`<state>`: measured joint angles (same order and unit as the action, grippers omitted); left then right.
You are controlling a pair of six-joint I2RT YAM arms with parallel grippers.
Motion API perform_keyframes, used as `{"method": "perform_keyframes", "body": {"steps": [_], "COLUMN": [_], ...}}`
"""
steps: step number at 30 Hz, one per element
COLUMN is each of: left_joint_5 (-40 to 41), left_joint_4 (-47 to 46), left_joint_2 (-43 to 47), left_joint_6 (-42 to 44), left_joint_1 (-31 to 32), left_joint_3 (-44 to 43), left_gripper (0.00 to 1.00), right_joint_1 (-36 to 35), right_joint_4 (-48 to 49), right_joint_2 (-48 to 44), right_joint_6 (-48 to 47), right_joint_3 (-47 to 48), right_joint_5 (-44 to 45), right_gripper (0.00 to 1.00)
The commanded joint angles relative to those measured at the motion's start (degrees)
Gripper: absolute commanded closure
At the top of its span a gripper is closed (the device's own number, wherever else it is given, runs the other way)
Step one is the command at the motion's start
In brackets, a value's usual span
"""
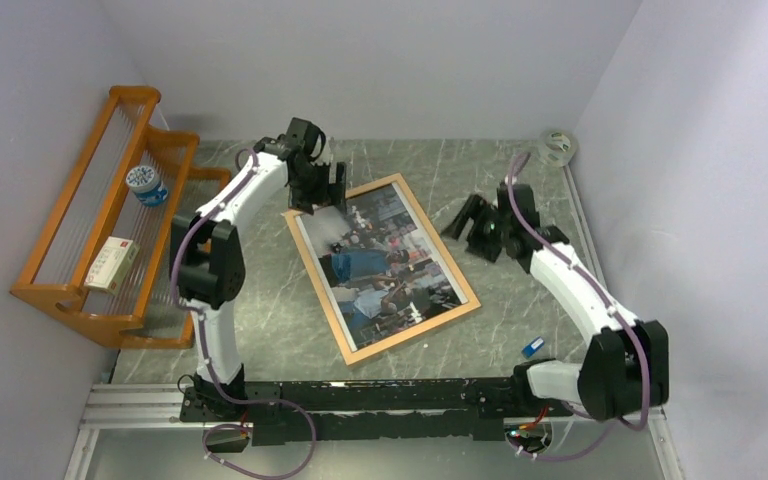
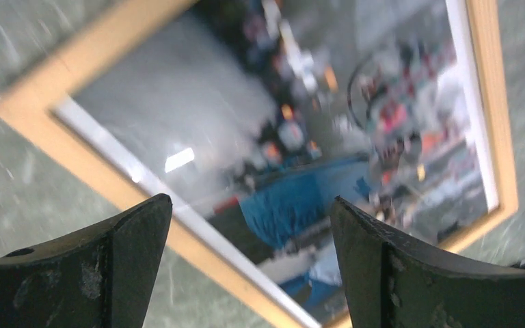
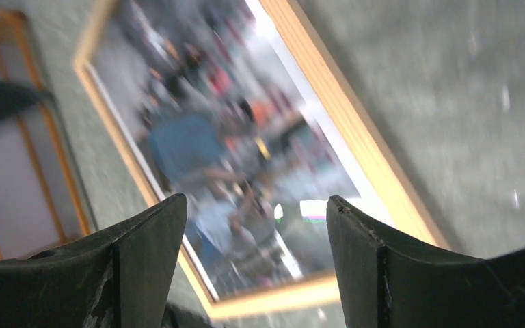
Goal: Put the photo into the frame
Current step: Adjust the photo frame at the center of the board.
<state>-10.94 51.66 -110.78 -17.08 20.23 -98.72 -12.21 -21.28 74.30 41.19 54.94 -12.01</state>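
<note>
The light-wood frame point(image 1: 415, 334) lies flat and slanted in the middle of the table. The photo point(image 1: 380, 260), a street scene with a man in a blue shirt, lies inside it with its white border along the wood. My left gripper point(image 1: 322, 192) hovers over the frame's far-left corner, open and empty. In its wrist view the fingers point(image 2: 130, 246) stand wide above the photo point(image 2: 301, 198) and the frame point(image 2: 495, 102). My right gripper point(image 1: 470, 225) hangs open and empty beside the frame's right side. Its wrist view looks down at the photo point(image 3: 191, 137) and the frame point(image 3: 342, 116).
An orange wooden rack point(image 1: 80, 250) stands along the left wall, holding a blue-capped jar point(image 1: 146, 185) and a small box point(image 1: 112, 265). A roll of tape point(image 1: 557, 147) lies in the far right corner. A small blue item point(image 1: 532, 348) sits near the right arm's base.
</note>
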Motion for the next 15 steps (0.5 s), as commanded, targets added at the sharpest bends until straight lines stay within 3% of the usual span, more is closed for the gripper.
{"method": "perform_keyframes", "body": {"steps": [1, 8, 12, 15], "left_joint_5": [-3.45, -8.66, -15.31, -21.15], "left_joint_4": [-4.71, -10.19, -15.05, -13.69], "left_joint_2": [-8.37, -21.11, -24.72, -27.66], "left_joint_6": [0.4, 0.28, -2.06, -1.23], "left_joint_1": [-4.88, -10.45, -13.07, -13.83], "left_joint_3": [-10.65, -21.68, -22.14, -24.45], "left_gripper": [0.1, 0.09, 0.09, 0.1], "right_joint_1": [-0.43, -0.45, -0.41, -0.42], "right_joint_4": [-13.46, -23.09, -20.76, -17.86], "right_joint_2": [-8.47, -20.56, -20.65, -17.58], "right_joint_6": [2.36, 4.6, 4.53, 4.48], "right_joint_3": [-8.4, -19.61, -22.77, -23.85], "right_joint_5": [-2.3, -3.18, -4.58, -5.93], "right_gripper": [0.22, 0.15, 0.14, 0.13]}}
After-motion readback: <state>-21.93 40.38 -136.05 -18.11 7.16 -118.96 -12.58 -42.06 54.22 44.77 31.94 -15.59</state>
